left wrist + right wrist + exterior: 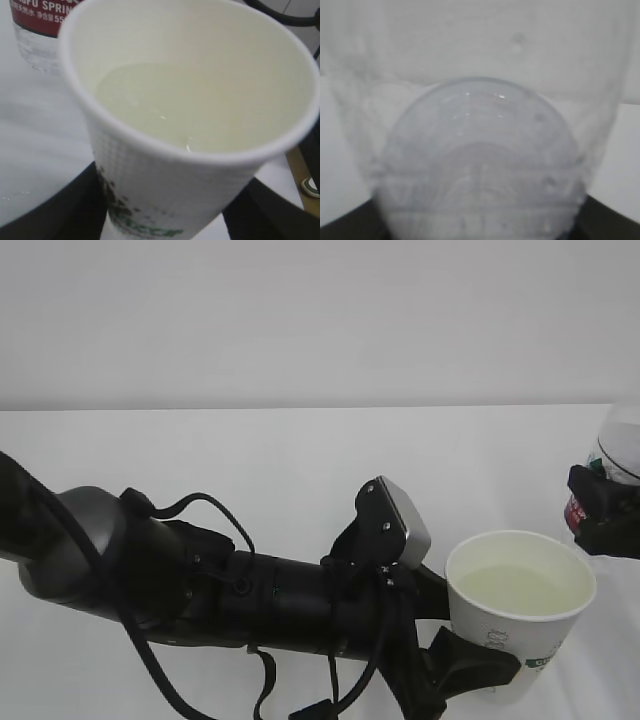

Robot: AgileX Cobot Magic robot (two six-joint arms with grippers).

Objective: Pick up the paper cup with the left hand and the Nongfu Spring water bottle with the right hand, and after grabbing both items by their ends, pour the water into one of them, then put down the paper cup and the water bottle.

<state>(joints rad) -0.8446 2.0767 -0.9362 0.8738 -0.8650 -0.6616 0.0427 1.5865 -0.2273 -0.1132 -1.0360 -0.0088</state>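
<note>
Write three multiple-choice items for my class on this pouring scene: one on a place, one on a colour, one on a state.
1. In the exterior view, where is the water bottle relative to the paper cup?
A. To its left
B. To its right, farther back
C. Inside it

2. What colour is the bottle's label?
A. Blue
B. Yellow
C. Red

3. What is the state of the paper cup?
A. Empty
B. Holding water, gripped by the left pincer
C. Tipped over on the table

Answers:
1 B, the bottle sits at the right edge, behind the cup.
2 C, the left wrist view shows red with white lettering.
3 B, liquid fills the upright cup and black fingers clasp its lower wall.
</note>
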